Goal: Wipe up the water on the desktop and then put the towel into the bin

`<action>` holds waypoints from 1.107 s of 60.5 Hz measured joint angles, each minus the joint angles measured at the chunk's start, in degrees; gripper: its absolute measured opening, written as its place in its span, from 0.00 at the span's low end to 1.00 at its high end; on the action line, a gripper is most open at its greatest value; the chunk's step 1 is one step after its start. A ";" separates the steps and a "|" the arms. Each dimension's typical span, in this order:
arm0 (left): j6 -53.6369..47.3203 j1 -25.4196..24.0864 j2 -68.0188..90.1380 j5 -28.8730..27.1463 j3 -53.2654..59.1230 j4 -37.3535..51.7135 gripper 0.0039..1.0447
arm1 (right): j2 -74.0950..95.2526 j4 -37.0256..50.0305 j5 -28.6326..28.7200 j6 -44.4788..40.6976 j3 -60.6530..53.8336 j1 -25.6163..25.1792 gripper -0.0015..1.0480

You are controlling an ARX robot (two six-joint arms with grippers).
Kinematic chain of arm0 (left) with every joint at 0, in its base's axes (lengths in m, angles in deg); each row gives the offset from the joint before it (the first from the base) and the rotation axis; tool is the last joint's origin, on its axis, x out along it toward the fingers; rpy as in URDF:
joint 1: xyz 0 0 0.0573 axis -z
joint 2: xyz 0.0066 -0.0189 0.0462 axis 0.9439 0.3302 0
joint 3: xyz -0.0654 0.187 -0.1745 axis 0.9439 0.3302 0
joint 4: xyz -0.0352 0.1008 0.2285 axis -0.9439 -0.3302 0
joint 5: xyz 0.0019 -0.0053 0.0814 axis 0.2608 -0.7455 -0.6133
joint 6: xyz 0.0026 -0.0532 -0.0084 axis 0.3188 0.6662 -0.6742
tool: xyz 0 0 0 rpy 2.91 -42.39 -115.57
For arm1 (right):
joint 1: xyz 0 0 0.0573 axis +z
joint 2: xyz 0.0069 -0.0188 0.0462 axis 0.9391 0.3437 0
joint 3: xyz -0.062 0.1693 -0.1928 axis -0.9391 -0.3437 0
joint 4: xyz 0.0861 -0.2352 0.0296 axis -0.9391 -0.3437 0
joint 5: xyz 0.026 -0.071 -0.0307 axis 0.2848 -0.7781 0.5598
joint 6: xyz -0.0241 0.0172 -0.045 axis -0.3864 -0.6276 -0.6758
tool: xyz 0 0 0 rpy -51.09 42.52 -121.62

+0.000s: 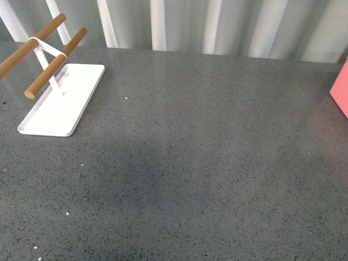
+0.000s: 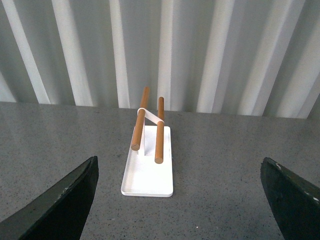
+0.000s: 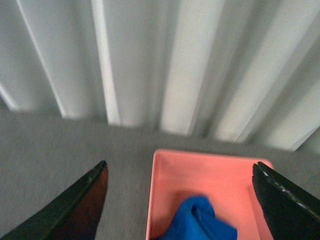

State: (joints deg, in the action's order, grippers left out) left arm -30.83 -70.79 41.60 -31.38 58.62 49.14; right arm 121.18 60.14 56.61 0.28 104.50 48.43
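The dark-grey speckled desktop fills the front view; neither arm shows there. The salmon-pink bin shows only as a corner at the right edge. In the right wrist view the bin lies below my right gripper, with the blue towel bunched inside it. The right gripper is open and empty, its dark fingers wide apart above the bin. My left gripper is open and empty above the desktop.
A flat white tray with two wooden rods on a white stand sits at the back left; it also shows in the left wrist view. A ribbed pale wall runs behind the desktop.
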 joint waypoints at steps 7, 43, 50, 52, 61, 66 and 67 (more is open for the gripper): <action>0.00 0.00 0.00 0.04 0.00 0.00 0.94 | -8.50 18.10 -4.00 5.99 -14.01 4.59 0.60; 0.00 0.00 0.00 0.02 0.00 0.00 0.94 | -28.65 24.28 -15.21 9.33 -40.87 15.21 0.03; 0.00 0.00 0.00 0.00 0.00 0.00 0.94 | -32.15 22.93 -16.96 9.42 -42.99 16.90 0.03; 0.00 0.00 0.00 0.00 0.00 0.00 0.94 | -33.09 22.43 -19.28 9.44 -43.47 18.34 0.03; 0.00 0.00 0.00 0.07 0.00 0.00 0.94 | -37.57 20.00 -20.63 9.44 -45.62 21.27 0.03; 0.00 0.00 0.00 0.04 0.00 0.00 0.94 | -40.17 18.36 -20.94 9.46 -46.49 21.27 0.03; 0.00 0.00 0.00 0.04 0.00 0.00 0.94 | -40.46 18.16 -20.98 9.46 -46.58 21.27 0.03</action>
State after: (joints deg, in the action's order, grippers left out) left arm -30.83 -70.79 41.60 -31.34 58.62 49.14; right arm 80.73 78.31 35.63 9.74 57.93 69.69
